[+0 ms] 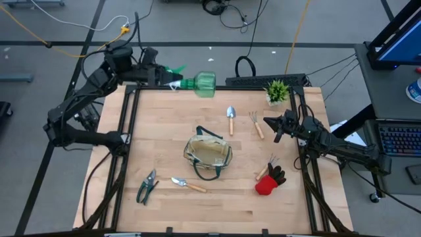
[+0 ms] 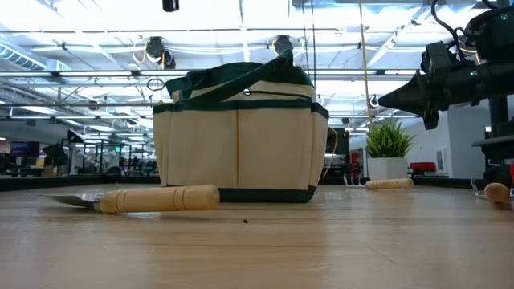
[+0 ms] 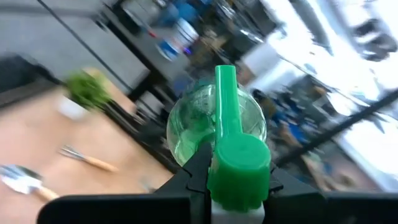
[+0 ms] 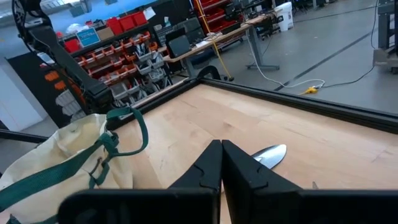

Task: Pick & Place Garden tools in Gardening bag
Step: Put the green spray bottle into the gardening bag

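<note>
Green spray bottle (image 1: 200, 84) clamped at nozzle end in L gripper (image 1: 172, 77), held sideways over table's far edge, prob. so you can carry it clear of other tools. Gardening bag (image 1: 208, 154) sits mid-table, mouth up, well apart from bottle. R gripper (image 1: 271, 122) empty, fingers together, hovering by hand fork (image 1: 255, 123). Watch bag handles on drop.

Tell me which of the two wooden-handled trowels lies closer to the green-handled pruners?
The wooden-handled metal trowel at the table's front, lying right beside the green-handled pruners. The other wooden-handled trowel lies beyond the khaki fabric bag, toward the small potted plant.
</note>
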Motion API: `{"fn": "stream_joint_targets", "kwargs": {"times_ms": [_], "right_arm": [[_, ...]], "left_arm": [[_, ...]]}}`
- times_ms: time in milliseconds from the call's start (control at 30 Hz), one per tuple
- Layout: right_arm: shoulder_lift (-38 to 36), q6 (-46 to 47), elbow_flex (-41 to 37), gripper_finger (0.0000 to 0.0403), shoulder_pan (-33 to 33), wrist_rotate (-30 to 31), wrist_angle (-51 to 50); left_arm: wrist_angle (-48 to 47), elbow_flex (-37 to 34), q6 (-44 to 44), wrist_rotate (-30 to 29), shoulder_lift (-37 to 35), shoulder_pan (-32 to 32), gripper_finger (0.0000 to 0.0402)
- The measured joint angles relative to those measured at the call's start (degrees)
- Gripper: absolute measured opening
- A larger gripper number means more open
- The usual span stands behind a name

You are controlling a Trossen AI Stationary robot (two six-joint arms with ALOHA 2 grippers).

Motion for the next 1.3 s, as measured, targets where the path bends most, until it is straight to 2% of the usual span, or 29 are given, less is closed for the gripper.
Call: {"fn": "stream_joint_targets", "kwargs": {"times_ms": [100, 200, 367, 667, 933, 1167, 1300], "right_arm": [[0.0, 0.0, 0.0, 0.0, 0.0, 0.0, 0.0], [0.0, 0.0, 0.0, 0.0, 0.0, 0.0, 0.0], [0.0, -0.5, 0.0, 0.0, 0.0, 0.0, 0.0], [0.0, -3.0, 0.0, 0.0, 0.0, 0.0, 0.0], [0.0, -3.1, 0.0, 0.0, 0.0, 0.0, 0.0], [0.0, -3.1, 0.0, 0.0, 0.0, 0.0, 0.0], [0.0, -3.1, 0.0, 0.0, 0.0, 0.0, 0.0]], "left_arm": [[1.1, 0.0, -2.7, 5.8, 0.0, -0.8, 0.0046], [2.7, 0.0, -2.9, 9.0, 0.0, -2.6, 0.0046], [7.1, 0.0, -2.9, 10.1, 0.0, -6.5, 0.0046], [22.0, 0.0, -0.6, 11.6, 0.0, -13.8, 0.0046], [31.5, 0.0, 3.2, 11.6, 0.0, -19.4, 0.0046], [30.5, 0.0, 3.1, 9.0, 0.0, -20.6, 0.0046], [21.4, 0.0, 1.8, 2.0, 0.4, -20.6, 0.0046]]}}
